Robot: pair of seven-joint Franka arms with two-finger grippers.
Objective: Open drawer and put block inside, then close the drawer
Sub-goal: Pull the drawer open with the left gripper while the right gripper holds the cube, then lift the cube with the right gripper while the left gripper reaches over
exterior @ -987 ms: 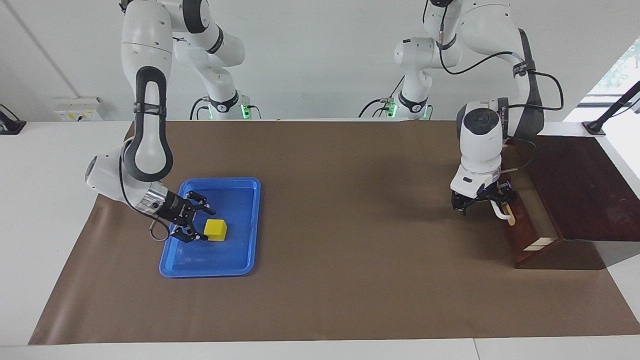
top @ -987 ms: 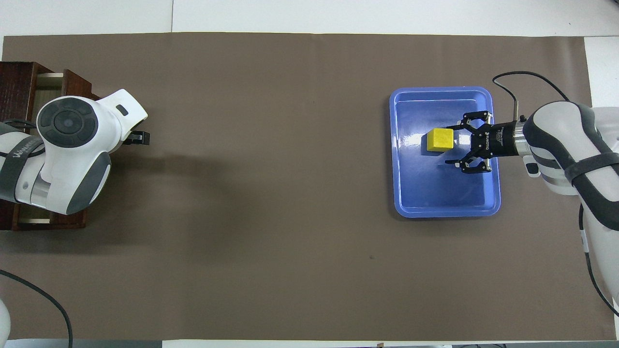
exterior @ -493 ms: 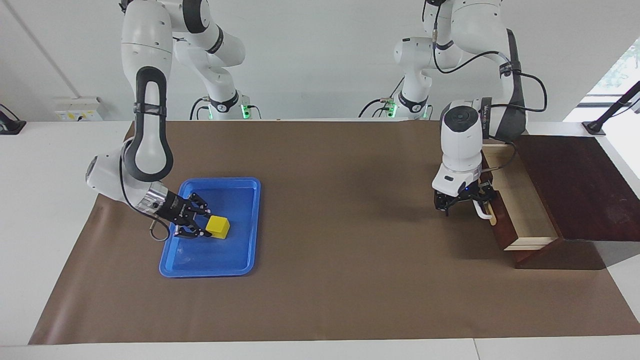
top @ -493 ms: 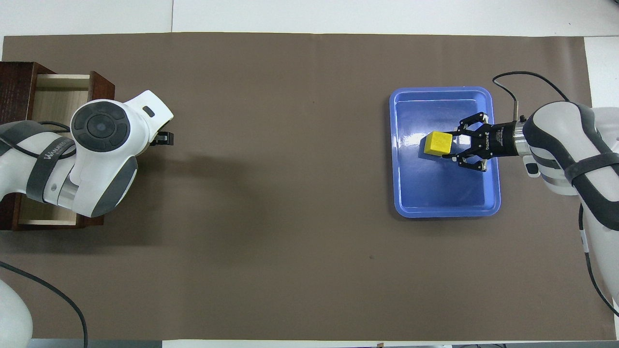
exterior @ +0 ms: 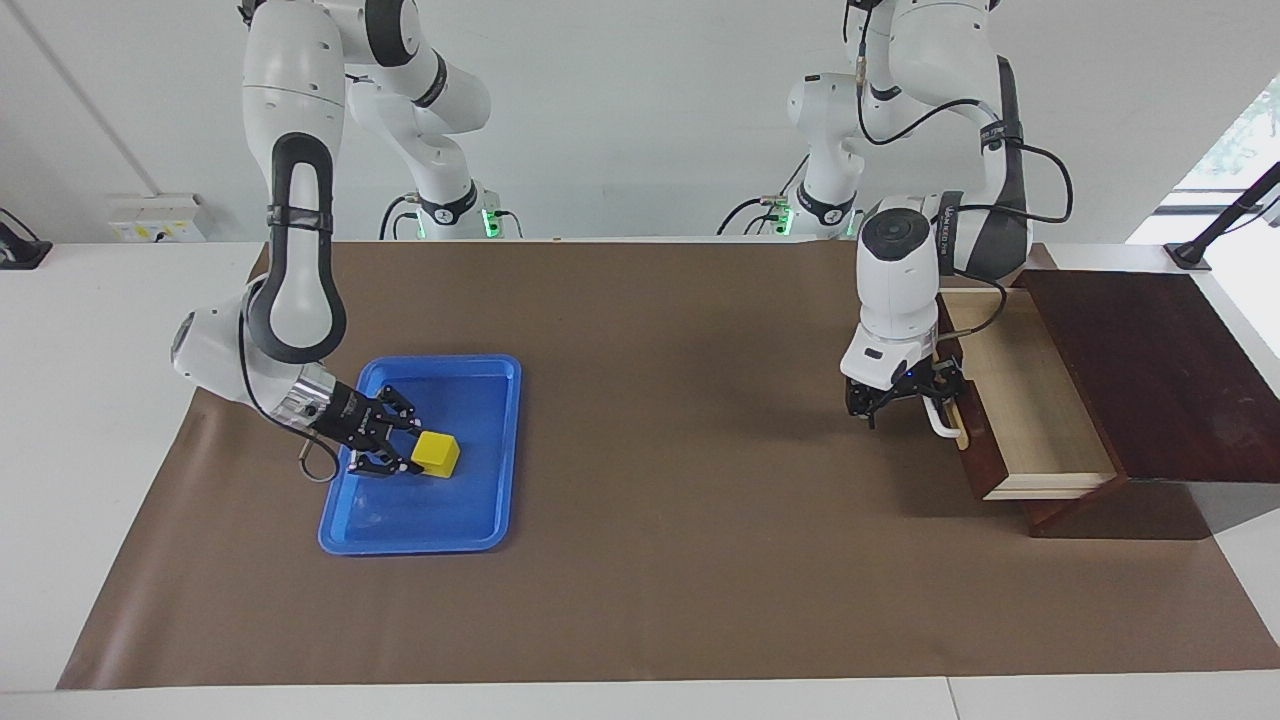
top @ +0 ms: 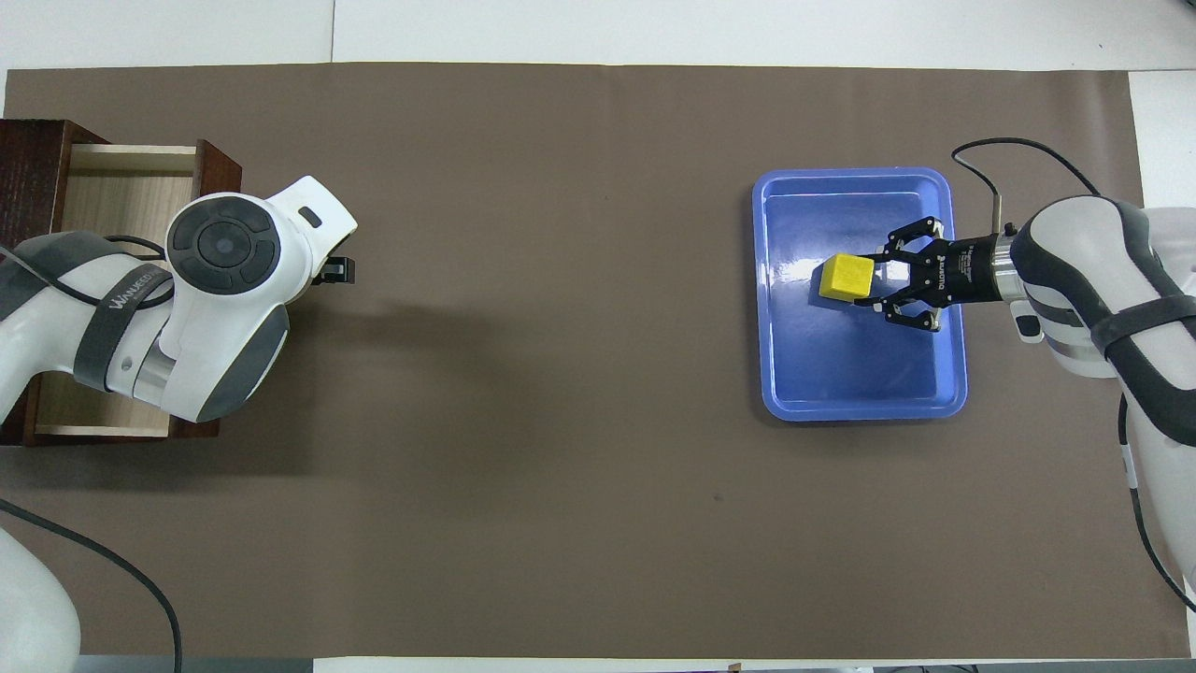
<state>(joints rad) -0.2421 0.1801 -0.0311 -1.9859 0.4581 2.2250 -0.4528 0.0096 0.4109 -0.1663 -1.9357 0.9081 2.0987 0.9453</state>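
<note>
The drawer (exterior: 1030,400) of the dark brown box (exterior: 1160,370) stands pulled well out, with its pale wood interior showing. My left gripper (exterior: 935,402) is open at its white bar handle (exterior: 940,422). In the overhead view the drawer (top: 117,192) is partly covered by my left wrist, and only a black tip of the left gripper (top: 334,272) shows. The yellow block (exterior: 436,453) sits in the blue tray (exterior: 400,545). My right gripper (exterior: 414,452) reaches in low and is shut on the block (top: 848,277), one finger on each side.
The blue tray (top: 860,411) lies toward the right arm's end of the brown table cover, and the box (top: 28,150) stands at the left arm's end. A black cable (top: 1018,150) loops from the right wrist.
My left gripper has pulled the drawer farther out toward the table's middle. My right gripper has closed from open onto the block, which turned slightly.
</note>
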